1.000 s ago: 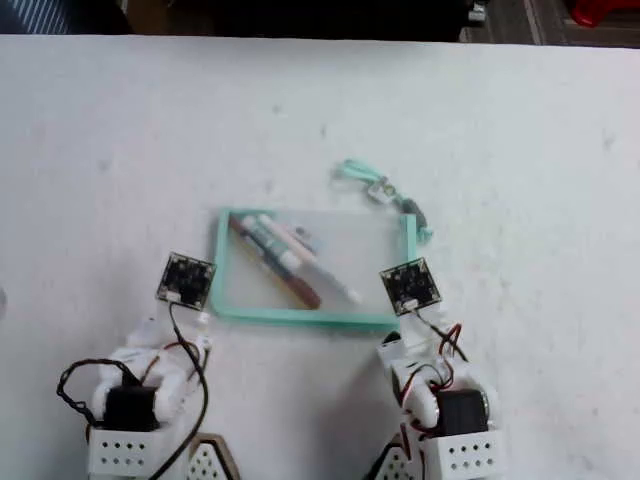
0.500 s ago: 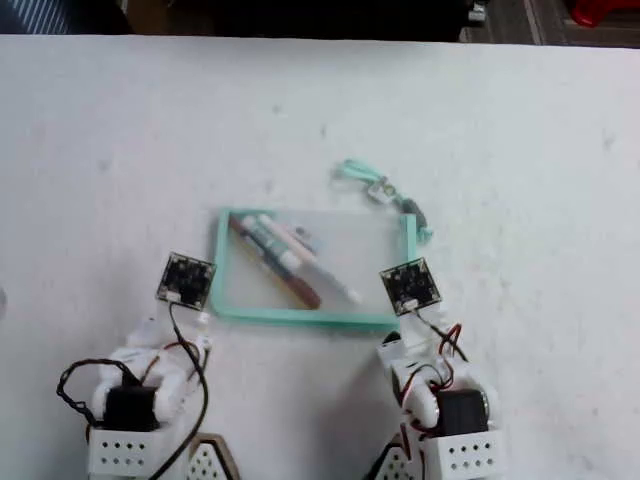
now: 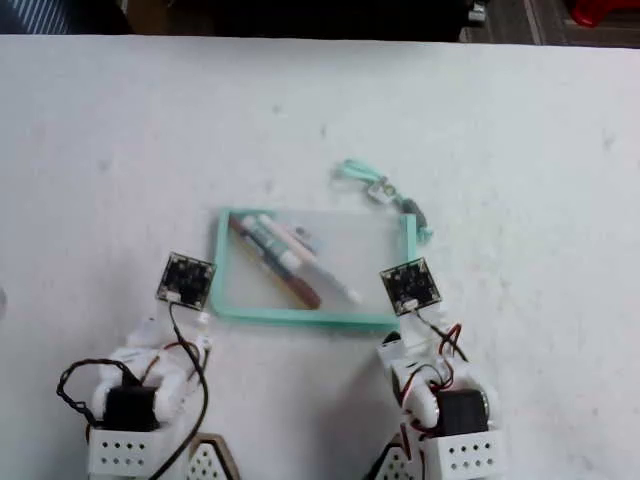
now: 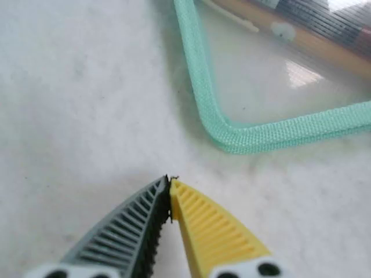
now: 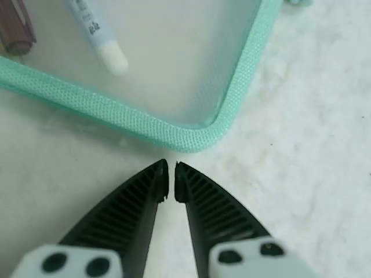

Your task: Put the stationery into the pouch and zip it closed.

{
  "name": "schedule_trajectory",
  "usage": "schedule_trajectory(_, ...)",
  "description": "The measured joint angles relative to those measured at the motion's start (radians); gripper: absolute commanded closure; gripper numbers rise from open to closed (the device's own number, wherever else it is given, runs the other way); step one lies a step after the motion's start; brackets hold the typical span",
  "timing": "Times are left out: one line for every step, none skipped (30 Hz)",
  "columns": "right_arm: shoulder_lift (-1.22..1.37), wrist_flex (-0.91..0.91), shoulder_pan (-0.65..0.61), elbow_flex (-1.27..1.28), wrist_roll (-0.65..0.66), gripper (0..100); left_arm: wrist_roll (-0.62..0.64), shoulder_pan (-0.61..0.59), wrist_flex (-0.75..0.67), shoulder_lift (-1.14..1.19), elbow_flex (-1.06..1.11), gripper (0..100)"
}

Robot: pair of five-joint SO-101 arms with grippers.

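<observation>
A clear pouch [image 3: 330, 250] with a mint-green fabric border lies flat in the middle of the table, with several pens [image 3: 285, 257] inside it. A mint strap [image 3: 360, 175] trails from its far right corner. My left gripper [image 4: 170, 184] is shut just off the pouch's near left corner [image 4: 229, 139], holding nothing. My right gripper [image 5: 171, 172] is shut just short of the pouch's near right corner [image 5: 200, 136], and a white-tipped pen [image 5: 107, 52] shows through the clear side. In the high view the left arm [image 3: 185, 280] and the right arm [image 3: 410, 288] flank the pouch's near edge.
The white table [image 3: 520, 150] stretches bare beyond and to both sides of the pouch. Both arm bases [image 3: 130, 420] sit at the near edge with loose cables.
</observation>
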Motion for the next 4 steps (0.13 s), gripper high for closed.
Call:
schedule_trajectory(0.0, 0.0, 0.0, 0.0, 0.0, 98.1, 0.0, 0.0, 0.0, 0.0, 0.0, 98)
schedule_trajectory(0.0, 0.0, 0.0, 0.0, 0.0, 98.1, 0.0, 0.0, 0.0, 0.0, 0.0, 98)
schedule_trajectory(0.0, 0.0, 0.0, 0.0, 0.0, 98.1, 0.0, 0.0, 0.0, 0.0, 0.0, 98)
schedule_trajectory(0.0, 0.0, 0.0, 0.0, 0.0, 98.1, 0.0, 0.0, 0.0, 0.0, 0.0, 98)
